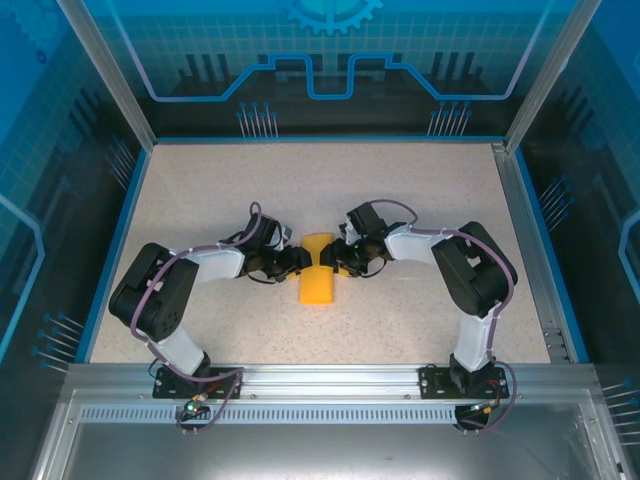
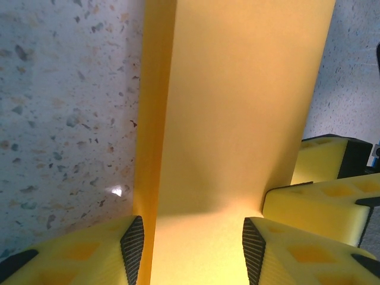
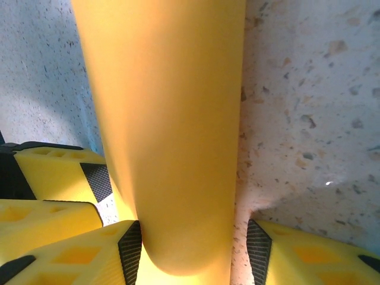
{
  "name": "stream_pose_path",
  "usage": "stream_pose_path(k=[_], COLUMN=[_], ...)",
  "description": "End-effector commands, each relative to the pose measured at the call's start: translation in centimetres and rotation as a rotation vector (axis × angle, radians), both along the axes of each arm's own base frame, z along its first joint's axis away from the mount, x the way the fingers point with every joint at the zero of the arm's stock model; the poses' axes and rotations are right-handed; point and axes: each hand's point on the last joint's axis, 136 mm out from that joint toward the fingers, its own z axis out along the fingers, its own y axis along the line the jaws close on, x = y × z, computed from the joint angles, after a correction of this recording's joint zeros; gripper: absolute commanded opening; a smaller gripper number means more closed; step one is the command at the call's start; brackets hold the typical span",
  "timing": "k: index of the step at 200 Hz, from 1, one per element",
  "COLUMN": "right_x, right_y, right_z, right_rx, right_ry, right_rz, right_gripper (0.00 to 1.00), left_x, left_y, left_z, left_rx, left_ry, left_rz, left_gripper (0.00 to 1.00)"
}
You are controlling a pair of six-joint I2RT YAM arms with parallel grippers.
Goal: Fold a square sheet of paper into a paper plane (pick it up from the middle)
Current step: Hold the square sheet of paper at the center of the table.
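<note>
Lab robot cell: aluminium-framed blue panels [image 1: 330, 60] around a speckled table [image 1: 400, 190].

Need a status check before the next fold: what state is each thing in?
square sheet of paper: folded into a narrow strip, running between both grippers' jaws.
left gripper: jaws apart astride the paper, grip unclear.
right gripper: open, a gap beside the paper.

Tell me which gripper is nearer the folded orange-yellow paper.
Neither, clearly: both are at the folded orange-yellow paper. Left gripper straddles its middle from the left, right gripper from the right.
</note>
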Motion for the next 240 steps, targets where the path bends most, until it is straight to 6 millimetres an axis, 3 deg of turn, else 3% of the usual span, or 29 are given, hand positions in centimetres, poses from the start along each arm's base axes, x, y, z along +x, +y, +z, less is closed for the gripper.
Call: stream_pose_path(k=[1, 143, 194, 240], right_x=[0.1, -0.6, -0.7, -0.8], right_y=[-0.5, -1.1, -1.0, -1.1], right_z=[0.5, -1.7, -1.8, -2.1], right_rx=[-0.003, -0.142, -0.162, -0.189], right_ry=[0.0, 0.047, 0.052, 0.06], right_rz=[-0.017, -0.01, 0.009, 0.018], right_gripper=[0.53, 0.52, 0.56, 0.56], left_x=[0.3, 0.7, 0.9, 0.9], left_y=[0.2, 0.7, 0.6, 2.4], left_z=[0.7, 2.0, 2.1, 1.4], left_rx=[-0.009, 0.015, 0.011, 0.141], left_ry=[0.004, -0.028, -0.03, 0.001], left_rz=[0.023, 0.044, 0.047, 0.081], left_gripper=[0.5, 0.49, 0.43, 0.34])
